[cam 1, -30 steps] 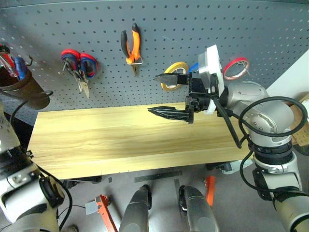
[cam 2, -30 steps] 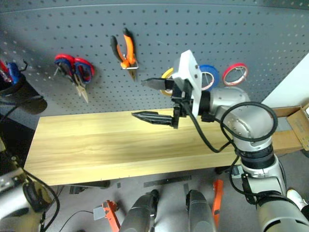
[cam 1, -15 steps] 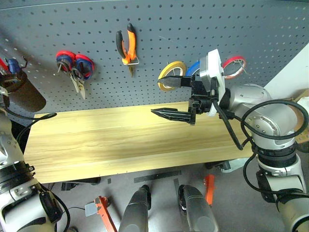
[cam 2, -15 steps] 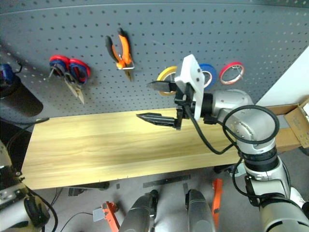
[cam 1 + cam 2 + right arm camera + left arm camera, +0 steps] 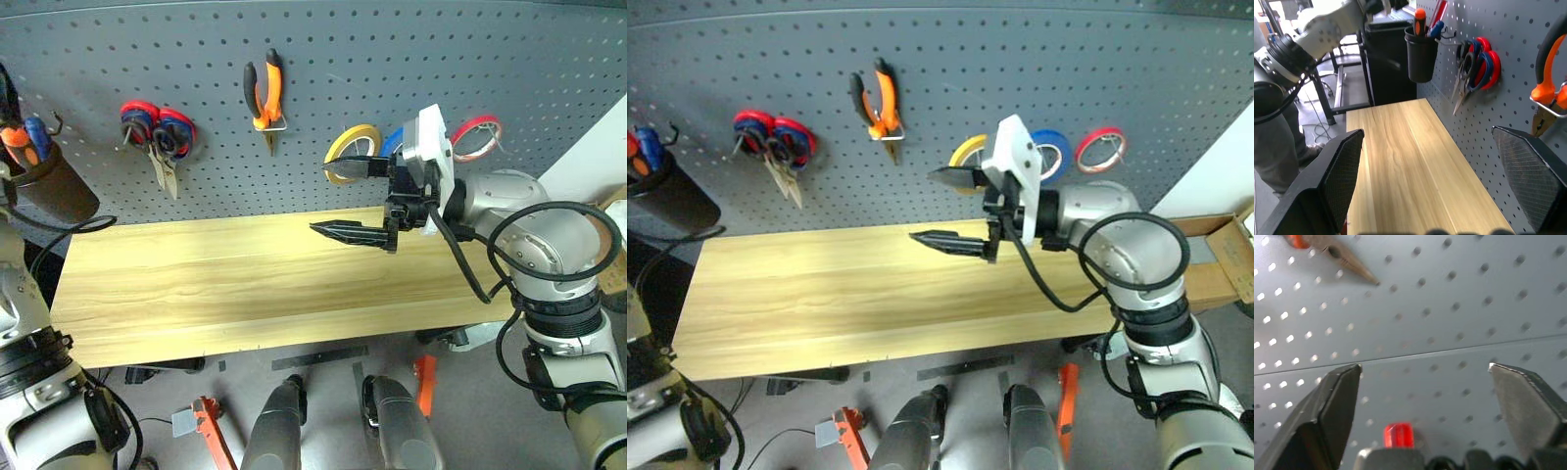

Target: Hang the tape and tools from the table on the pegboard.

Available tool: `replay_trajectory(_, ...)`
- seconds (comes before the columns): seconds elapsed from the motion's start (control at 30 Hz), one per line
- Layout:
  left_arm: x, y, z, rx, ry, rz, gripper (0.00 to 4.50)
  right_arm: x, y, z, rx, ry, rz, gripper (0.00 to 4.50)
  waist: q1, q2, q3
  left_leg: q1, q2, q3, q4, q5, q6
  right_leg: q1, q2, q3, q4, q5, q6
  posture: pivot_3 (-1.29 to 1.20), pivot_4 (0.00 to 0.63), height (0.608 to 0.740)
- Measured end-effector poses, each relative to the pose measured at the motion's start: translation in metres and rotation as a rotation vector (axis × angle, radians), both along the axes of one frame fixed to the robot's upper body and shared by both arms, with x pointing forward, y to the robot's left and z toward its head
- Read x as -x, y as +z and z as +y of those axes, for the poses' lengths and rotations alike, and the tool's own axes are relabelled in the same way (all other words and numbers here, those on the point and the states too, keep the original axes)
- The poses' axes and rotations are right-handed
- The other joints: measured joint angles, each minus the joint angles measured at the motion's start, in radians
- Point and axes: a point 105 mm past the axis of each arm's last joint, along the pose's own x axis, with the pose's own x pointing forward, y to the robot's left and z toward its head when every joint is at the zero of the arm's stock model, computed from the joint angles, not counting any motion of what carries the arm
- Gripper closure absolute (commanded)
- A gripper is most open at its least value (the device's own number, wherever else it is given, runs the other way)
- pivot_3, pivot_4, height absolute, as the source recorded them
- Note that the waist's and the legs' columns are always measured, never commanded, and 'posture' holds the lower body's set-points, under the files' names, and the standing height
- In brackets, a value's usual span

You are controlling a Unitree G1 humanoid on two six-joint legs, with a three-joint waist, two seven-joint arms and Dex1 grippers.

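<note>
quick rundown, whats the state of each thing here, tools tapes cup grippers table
pliers: hanging on the pegboard
scissors: hanging on the pegboard
yellow tape: hanging
blue tape: hanging, partly behind the right gripper's mount
red tape: hanging
black cup: on the pegboard, tools standing in it
table: top bare
left gripper: open, empty
right gripper: open, empty

The screwdriver (image 5: pixel 14 147) now stands in the black cup (image 5: pixel 57 186).

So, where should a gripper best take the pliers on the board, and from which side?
Probably across both handles of the pliers, above the hook, coming straight from the front: they hang flat against the pegboard, handles up, nose down.
</note>
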Motion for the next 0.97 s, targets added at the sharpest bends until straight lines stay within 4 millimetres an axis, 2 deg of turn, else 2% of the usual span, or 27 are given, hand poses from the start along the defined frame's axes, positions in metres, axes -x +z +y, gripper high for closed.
replay_trajectory(0.07,-0.006,0.006,-0.039,-0.039,-0.148,0.011,0.03,0.0,0.0,0.0,0.001,0.0,-0.001,0.0,0.003,-0.002,-0.005,0.0,-0.001,0.001,0.001,0.0,0.0,0.001,0.0,0.001,-0.001,0.0,0.001,-0.09,0.233,0.74)
replay_trajectory(0.13,-0.014,-0.003,-0.079,-0.072,-0.311,0.086,0.03,0.0,0.0,0.0,0.001,-0.001,-0.002,0.0,0.002,-0.002,-0.008,0.0,-0.001,0.002,0.001,0.0,0.0,0.001,0.0,0.002,-0.001,0.001,0.001,-0.09,0.227,0.74)
replay_trajectory(0.17,-0.017,-0.018,-0.104,-0.106,-0.415,0.164,0.03,0.0,0.0,0.0,0.001,-0.001,-0.003,0.0,0.0,-0.002,-0.011,0.0,-0.001,0.002,0.001,0.0,0.0,0.001,0.0,0.002,-0.001,0.001,0.001,-0.1,0.224,0.74)
replay_trajectory(0.23,-0.021,-0.052,-0.139,-0.154,-0.562,0.318,0.03,0.0,0.001,-0.002,0.002,-0.005,-0.006,0.0,-0.007,-0.002,-0.012,0.0,0.0,0.002,0.0,0.0,0.0,0.0,0.0,0.003,0.0,0.001,0.001,-0.1,0.221,0.74)
replay_trajectory(0.3,-0.022,-0.077,-0.152,-0.161,-0.621,0.436,0.03,-0.001,-0.001,-0.006,0.002,-0.02,-0.001,0.0,-0.018,-0.002,-0.012,0.0,0.002,0.003,0.0,0.0,-0.001,-0.001,0.002,0.003,0.001,0.001,0.001,-0.11,0.214,0.74)
replay_trajectory(0.43,-0.012,-0.119,-0.169,-0.193,-0.668,0.615,0.03,-0.002,-0.007,-0.019,0.017,-0.064,0.013,0.0,-0.03,0.003,-0.02,0.0,0.001,0.004,0.0,0.0,-0.001,-0.001,0.001,0.004,0.001,0.001,0.0,-0.12,0.207,0.74)
replay_trajectory(0.6,-0.003,-0.153,-0.17,-0.186,-0.676,0.731,0.03,0.002,-0.025,-0.029,0.027,-0.125,0.044,0.0,-0.03,0.005,-0.038,0.001,0.001,0.004,0.0,0.0,0.0,0.0,0.002,0.004,0.001,0.001,0.0,-0.12,0.185,0.74)
replay_trajectory(0.67,0.002,-0.187,-0.159,-0.122,-0.66,0.814,0.03,-0.005,-0.053,-0.04,0.0,-0.278,0.071,0.0,-0.029,0.006,-0.065,0.003,0.001,0.004,-0.003,0.0,0.0,0.002,0.001,0.005,-0.001,0.001,0.0,-0.12,0.176,0.74)
replay_trajectory(0.77,0.009,-0.244,-0.135,-0.032,-0.569,0.967,0.03,-0.024,-0.092,-0.06,-0.079,-0.539,0.15,0.0,-0.029,0.009,-0.073,0.004,0.001,0.007,-0.001,0.0,0.001,0.001,0.001,0.007,0.0,0.001,0.0,-0.13,0.159,0.74)
replay_trajectory(0.8,0.011,-0.255,-0.131,-0.03,-0.544,0.994,0.03,-0.026,-0.102,-0.065,-0.083,-0.588,0.163,0.0,-0.028,0.01,-0.073,0.004,0.001,0.007,-0.001,0.0,0.001,0.001,0.002,0.007,0.001,0.001,0.001,-0.13,0.156,0.74)
replay_trajectory(0.87,0.013,-0.27,-0.124,-0.033,-0.495,1.005,0.03,-0.029,-0.119,-0.076,-0.115,-0.685,0.178,0.0,-0.024,0.012,-0.081,0.005,0.001,0.007,-0.001,0.001,0.003,0.002,0.002,0.007,0.001,0.003,0.001,-0.13,0.147,0.74)
replay_trajectory(0.97,0.01,-0.276,-0.116,-0.041,-0.43,0.965,0.03,-0.03,-0.138,-0.087,-0.128,-0.758,0.181,0.0,-0.014,0.017,-0.102,0.011,0.001,0.007,-0.002,0.002,0.006,0.008,0.006,0.007,0.0,0.006,0.001,-0.13,0.133,0.74)
